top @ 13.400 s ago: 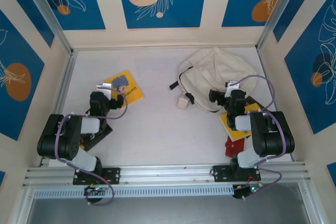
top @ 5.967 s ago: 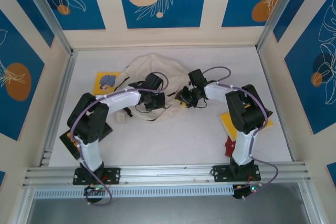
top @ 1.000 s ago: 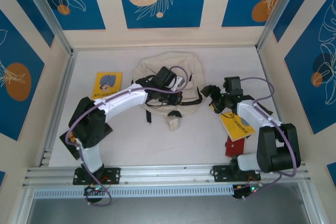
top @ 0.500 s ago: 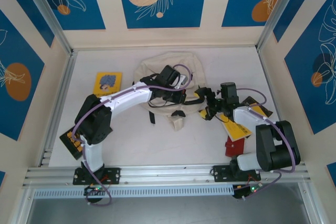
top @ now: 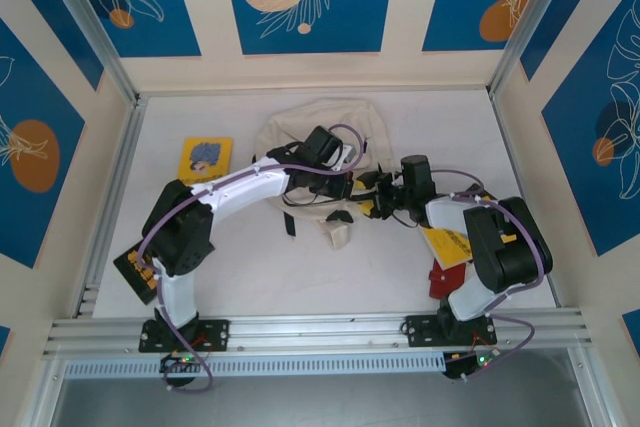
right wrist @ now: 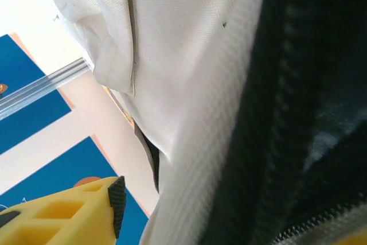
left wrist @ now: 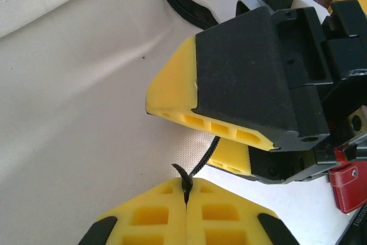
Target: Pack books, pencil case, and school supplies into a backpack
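Observation:
The cream-white backpack lies at the back middle of the table. My left gripper is shut on a thin black zipper pull at the backpack's near edge. My right gripper is right beside it. Its yellow fingers straddle the cloth and zipper cord. In the right wrist view, cream cloth and a dark zipper band lie between the jaws, with a gap beside one finger. Books: one yellow, one black, another yellow under the right arm.
A red pencil case lies near the right arm's base. A small cream block sits in front of the backpack, near a loose dark strap. Walls enclose the table on three sides.
My right gripper has swung left from over the backpack's right part to the backpack's near edge, and its jaws have narrowed around the cloth. The left gripper has shut on the zipper pull.

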Robot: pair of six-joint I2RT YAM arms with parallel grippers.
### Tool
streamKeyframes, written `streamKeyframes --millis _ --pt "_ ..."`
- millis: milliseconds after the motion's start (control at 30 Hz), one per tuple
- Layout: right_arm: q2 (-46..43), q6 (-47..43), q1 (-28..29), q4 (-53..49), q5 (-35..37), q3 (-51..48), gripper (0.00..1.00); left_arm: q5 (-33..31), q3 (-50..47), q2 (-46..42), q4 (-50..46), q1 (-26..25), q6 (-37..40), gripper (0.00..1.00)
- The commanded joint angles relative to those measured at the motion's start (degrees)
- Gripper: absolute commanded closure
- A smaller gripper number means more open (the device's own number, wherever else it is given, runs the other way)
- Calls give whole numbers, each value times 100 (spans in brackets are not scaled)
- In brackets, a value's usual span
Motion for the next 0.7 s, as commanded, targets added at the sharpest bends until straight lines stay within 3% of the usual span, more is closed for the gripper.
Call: streamKeyframes --millis 0,133,267,667 --pt "89 -9 51 69 78 134 50 -232 -68 -325 -80 -67 34 100" --pt "61 -158 54 -164 328 67 68 -683 -2 -412 -482 -50 263 100" --pt "17 -424 62 -656 619 136 78 -1006 -89 -522 -787 -29 457 100" --pt "-202 -861 97 -1654 1404 122 83 -1454 -1124 -1161 -915 718 606 100"
